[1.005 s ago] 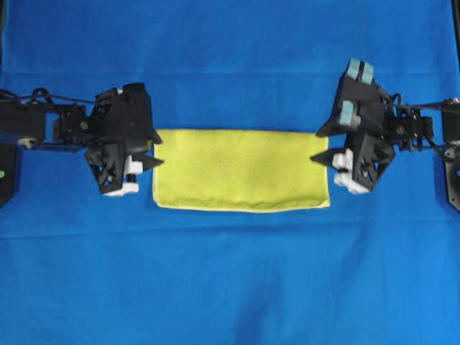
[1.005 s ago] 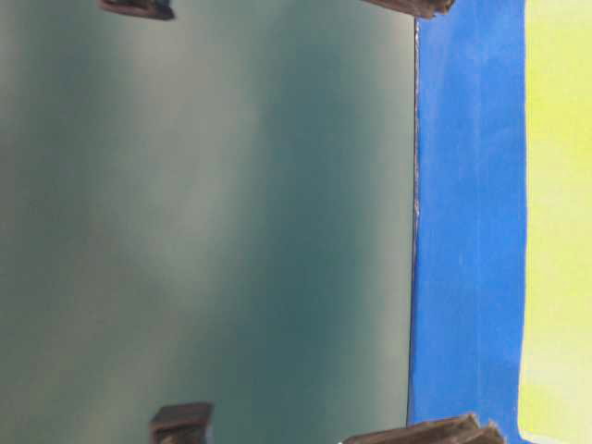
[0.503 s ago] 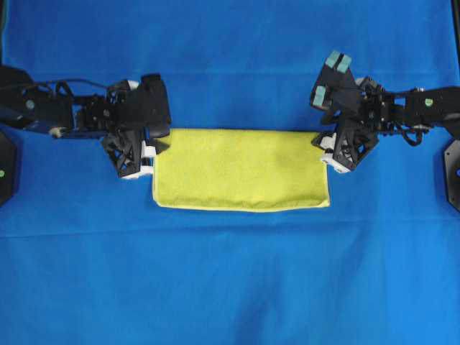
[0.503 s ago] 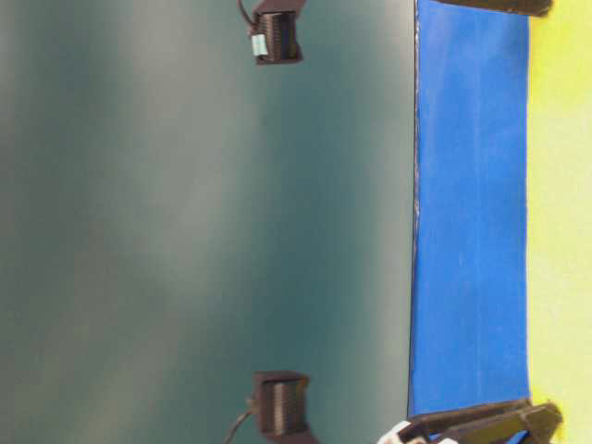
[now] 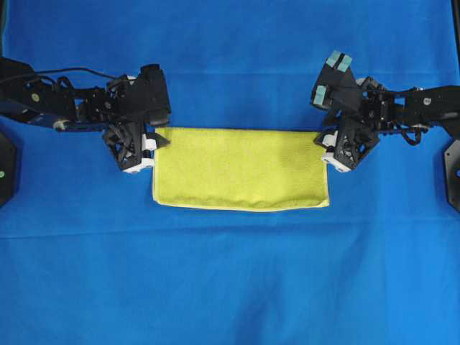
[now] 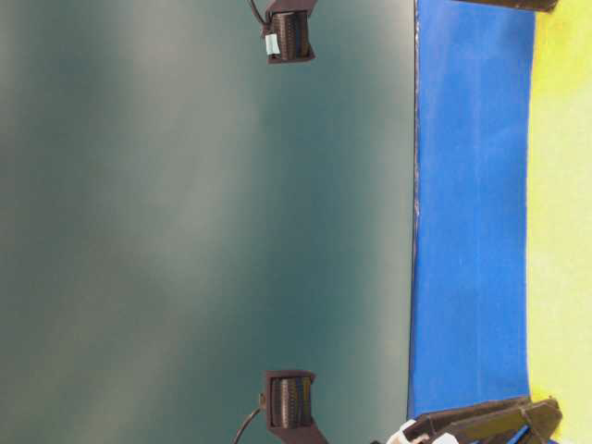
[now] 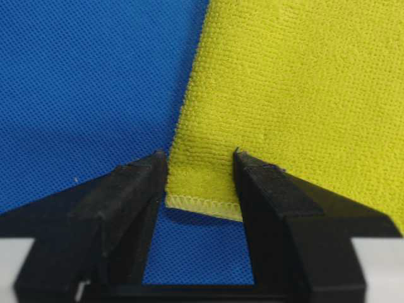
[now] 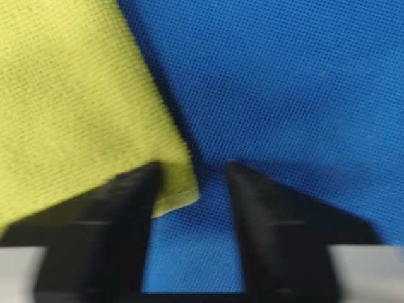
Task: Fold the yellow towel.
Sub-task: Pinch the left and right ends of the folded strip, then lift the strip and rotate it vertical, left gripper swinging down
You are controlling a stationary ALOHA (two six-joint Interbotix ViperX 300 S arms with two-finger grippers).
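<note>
Overhead: yellow towel (image 5: 241, 169), folded rectangle, centre of blue tabletop (image 5: 230, 287); left claw (image 5: 153, 139) at its upper-left corner, right claw (image 5: 325, 141) at upper-right. Left wrist: fingers (image 7: 136, 183) parted, straddling the hemmed corner. Right wrist: fingers (image 8: 129, 189) parted around a towel corner.

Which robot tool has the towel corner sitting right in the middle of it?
The right tool: the towel corner sits mid-gap. The left tool has the corner tip beside one finger.
</note>
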